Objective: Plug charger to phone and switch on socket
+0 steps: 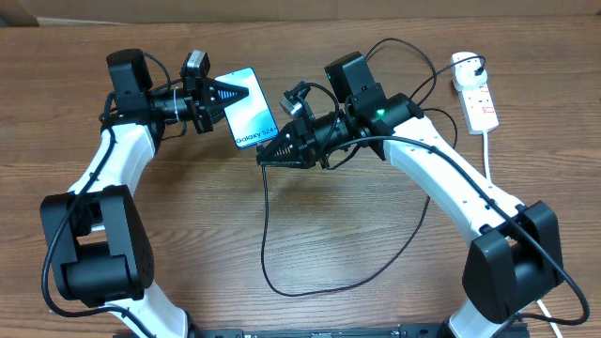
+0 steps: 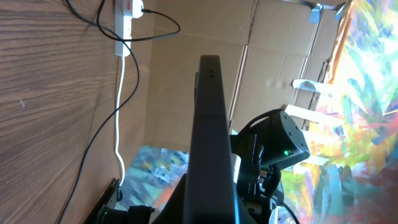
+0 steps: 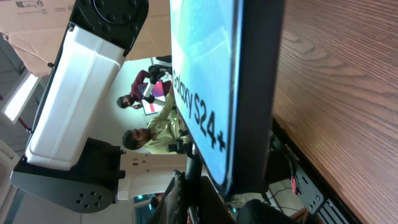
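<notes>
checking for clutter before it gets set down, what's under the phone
The left gripper holds the phone above the table. The right wrist view shows bare wood past its back. From overhead, the patch directly beneath is covered by the phone itself.

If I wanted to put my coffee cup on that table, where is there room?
Bare wood lies inside the charger loop and in the overhead view's top-left corner, beyond the left arm. The middle is crowded: the left hand holds the phone close to the right hand. The socket takes the top-right corner.
</notes>
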Motion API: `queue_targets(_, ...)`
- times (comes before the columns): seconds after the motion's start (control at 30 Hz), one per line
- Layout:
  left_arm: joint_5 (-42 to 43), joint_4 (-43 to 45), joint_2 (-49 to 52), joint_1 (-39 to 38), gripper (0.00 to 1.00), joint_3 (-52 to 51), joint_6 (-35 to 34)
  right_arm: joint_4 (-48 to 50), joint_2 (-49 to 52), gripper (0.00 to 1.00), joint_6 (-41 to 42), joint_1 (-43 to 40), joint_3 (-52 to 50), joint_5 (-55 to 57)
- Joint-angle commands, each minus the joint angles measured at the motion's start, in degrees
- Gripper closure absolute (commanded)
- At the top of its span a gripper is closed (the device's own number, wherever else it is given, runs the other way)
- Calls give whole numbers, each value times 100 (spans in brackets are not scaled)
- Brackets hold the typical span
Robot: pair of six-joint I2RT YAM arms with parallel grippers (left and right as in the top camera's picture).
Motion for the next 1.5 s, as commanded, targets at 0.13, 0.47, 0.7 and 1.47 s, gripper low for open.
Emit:
queue_targets(0.13, 267, 26, -20, -44, 96, 157, -15, 79, -70, 96, -28, -173, -57, 0)
queue_targets(0.47, 267, 24, -20, -44, 96, 157, -17, 81, -68, 96, -74, -173, -59, 11)
queue_targets(0.7, 267, 24, -20, -44, 96, 157, -17, 72, -68, 96, -157, -173, -70, 26)
queue_targets(1.47, 267, 24, -20, -44, 96, 157, -15, 96, -57, 96, -175, -297, -184, -251)
